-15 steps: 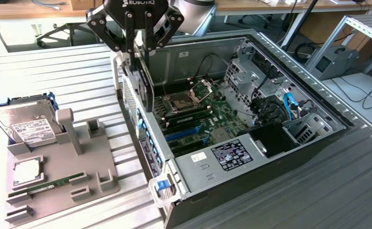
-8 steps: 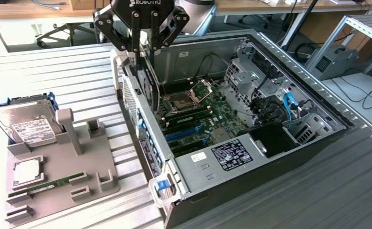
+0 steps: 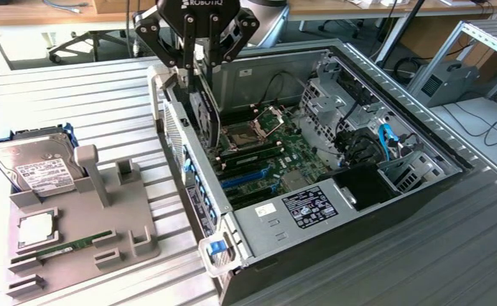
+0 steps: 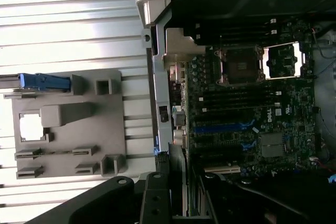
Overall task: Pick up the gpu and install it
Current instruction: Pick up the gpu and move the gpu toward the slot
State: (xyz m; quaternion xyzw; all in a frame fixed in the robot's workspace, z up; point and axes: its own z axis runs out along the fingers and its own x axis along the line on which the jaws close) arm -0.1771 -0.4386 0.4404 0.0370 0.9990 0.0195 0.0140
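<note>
Gripper (image 3: 199,64) is over the open computer case (image 3: 270,220), at its rear-wall side, on the exterior view's left. The fingers (image 3: 182,60) are pinching the gpu (image 3: 204,105) by its top edge, so they're closed on the card, not spread. The gpu hangs on edge, with its long side pointing down into the case and the fan face turned sideways. It's in the air and clear of the board; I can't tell how close its lower edge is to the slots.

I read the on-edge hold as matching the expansion slots (image 3: 250,179), the blue ones on the motherboard (image 4: 247,124), which take a card upright. It sits close along the case's rear wall, probably so the bracket end lines up with the rear openings there. That's my judgement; the bracket itself isn't clear to me.

In the wrist view the card's thin edge runs between the fingers, roughly crosswise to the slot rows. The CPU socket (image 4: 236,66) is farther along the board, well apart from the card.

The case lies on its side on the bench (image 3: 78,95), side panel off and board facing up, which gives top-down access. The grey fixture (image 3: 116,220) beside it holds the hard drive (image 3: 37,167) and memory stick (image 3: 65,246) in their own slots, both untouched. Pick looks done; the card isn't seated.
</note>
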